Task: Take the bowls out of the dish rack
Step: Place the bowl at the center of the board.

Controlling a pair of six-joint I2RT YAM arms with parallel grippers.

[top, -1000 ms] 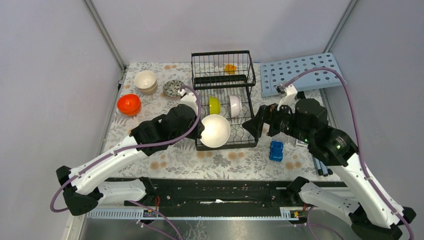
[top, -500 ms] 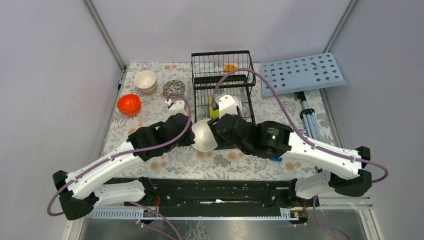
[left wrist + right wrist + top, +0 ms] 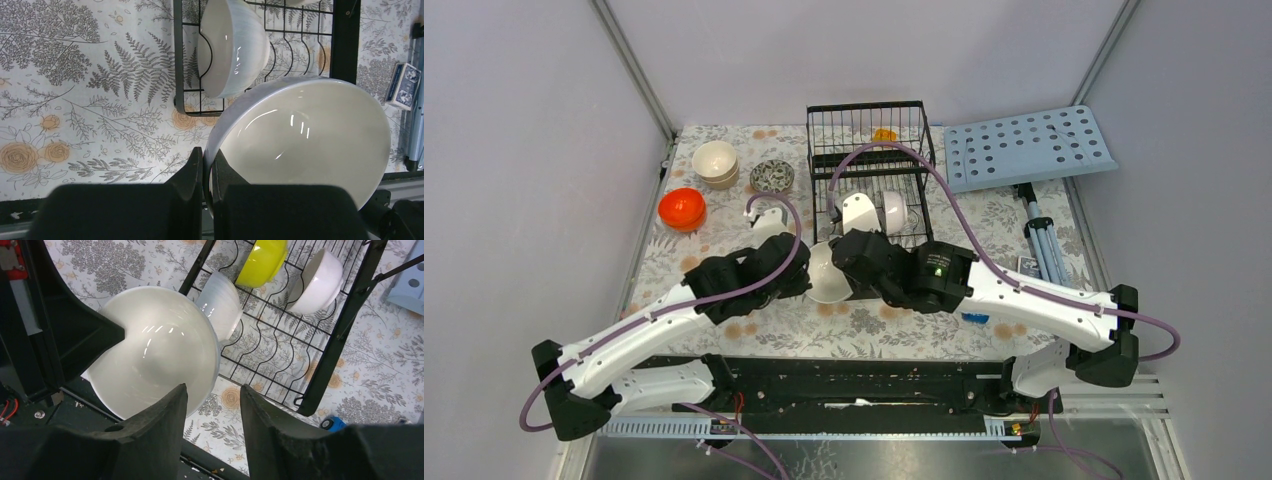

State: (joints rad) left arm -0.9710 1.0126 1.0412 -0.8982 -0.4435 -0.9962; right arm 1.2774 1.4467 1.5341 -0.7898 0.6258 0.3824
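Right arm (image 3: 1024, 295) swung in across the dish rack's (image 3: 345, 325) near edge, big white bowl (image 3: 300, 135) held just off its near-left corner, left gripper (image 3: 207, 155) clamped on the rim, right gripper's (image 3: 214, 388) jaws apart by the opposite rim.

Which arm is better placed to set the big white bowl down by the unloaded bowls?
Left, probably. The left fingers pinch the white bowl at its rim, and the unloaded bowls sit on that side; the right fingers stand open.
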